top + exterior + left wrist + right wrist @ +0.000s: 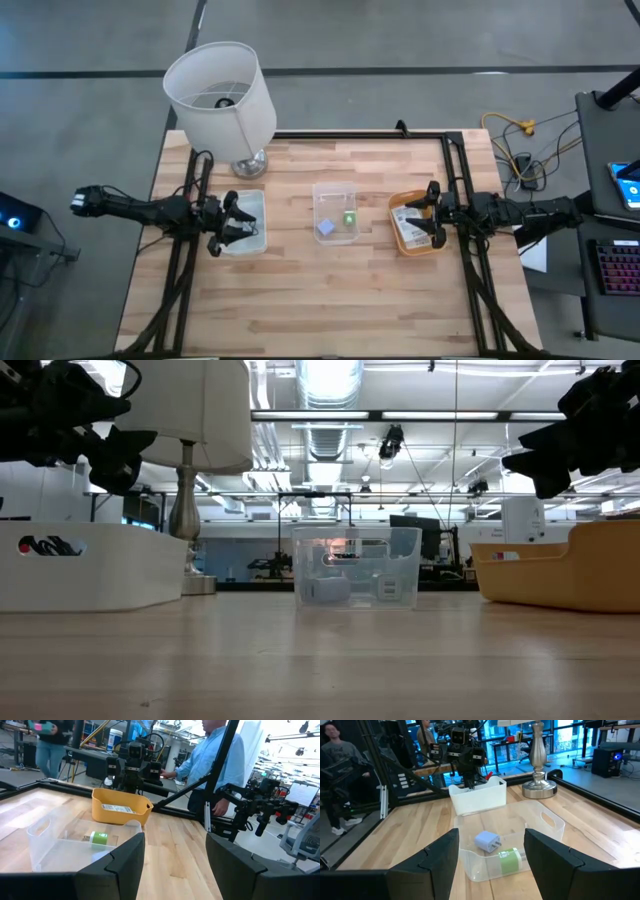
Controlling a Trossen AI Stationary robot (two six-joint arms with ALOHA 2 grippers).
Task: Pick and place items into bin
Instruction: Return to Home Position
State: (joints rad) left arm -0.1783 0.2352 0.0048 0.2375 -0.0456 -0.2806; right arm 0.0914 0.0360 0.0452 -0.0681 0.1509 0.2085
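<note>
Three bins stand in a row on the wooden table. The clear middle bin (335, 195) holds a tiny green piece (509, 860) and a tiny blue-grey piece (487, 841). A flat white packet (409, 221) with dark print lies in the yellow bin (402, 244) on the right. In the low view a black coiled shape (50, 546) shows at the wall of the white bin (256, 240) on the left. My left gripper (228, 222) hangs open above the white bin. My right gripper (432, 212) hangs open above the yellow bin. Both face the clear bin and hold nothing.
A big white lampshade (220, 95) on a metal base (248, 165) stands at the far left, just behind the white bin. Black frame rails (360, 135) run along the far and side edges. The near half of the table is bare wood (330, 300). People stand beyond the table (215, 760).
</note>
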